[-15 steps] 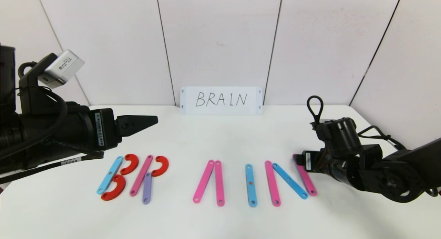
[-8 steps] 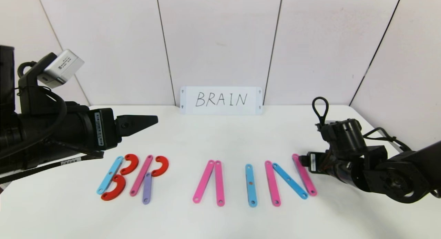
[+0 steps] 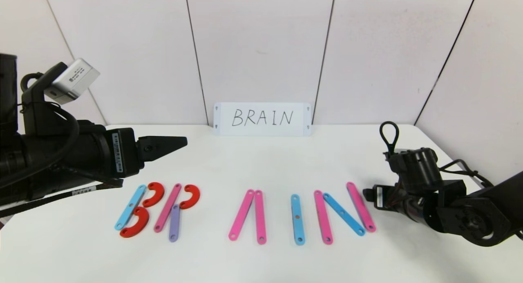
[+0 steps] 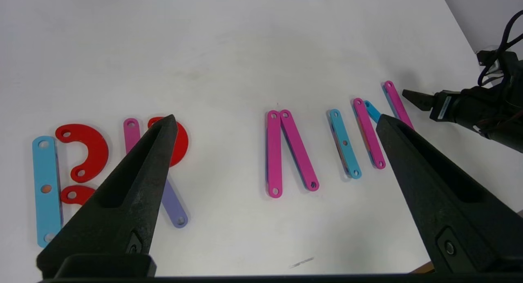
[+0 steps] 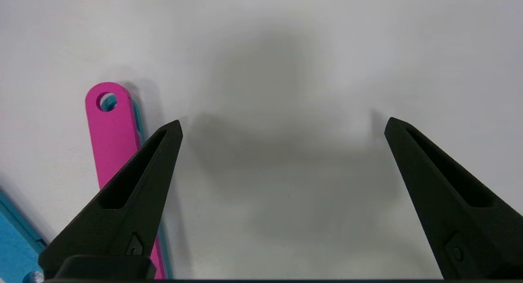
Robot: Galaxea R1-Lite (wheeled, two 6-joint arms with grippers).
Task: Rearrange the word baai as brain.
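Head view: while both arms are hanging above the white table [image 3: 261,160], the plastic letters [image 3: 245,213] are lying in a row across the lower middle of the frame, spelling B, R, A, I, N.
Card: a white card [image 3: 262,119] with handwritten BRAIN is leaning against the wall at centre, behind the row.
Left gripper [image 3: 171,143]: it is pointing right from the left edge, above the B and R, touching nothing.
Right gripper [image 3: 365,192]: it is sitting low at the right, its tip just beside the far end of the last pink strip [image 3: 361,212]; from here the spread cannot be told.
Left wrist view: the left gripper [image 4: 277,121] is showing its fingers [image 4: 139,172] spread wide and empty, with the whole row of letters [image 4: 282,152] lying across the middle beyond them, and the right gripper [image 4: 412,98] coming in at the right edge.
Right wrist view: the right gripper [image 5: 282,125] is holding its fingers [image 5: 135,189] spread wide with bare table [image 5: 286,70] between them; the pink strip [image 5: 110,136] is lying at the left, partly behind one finger, not pinched.
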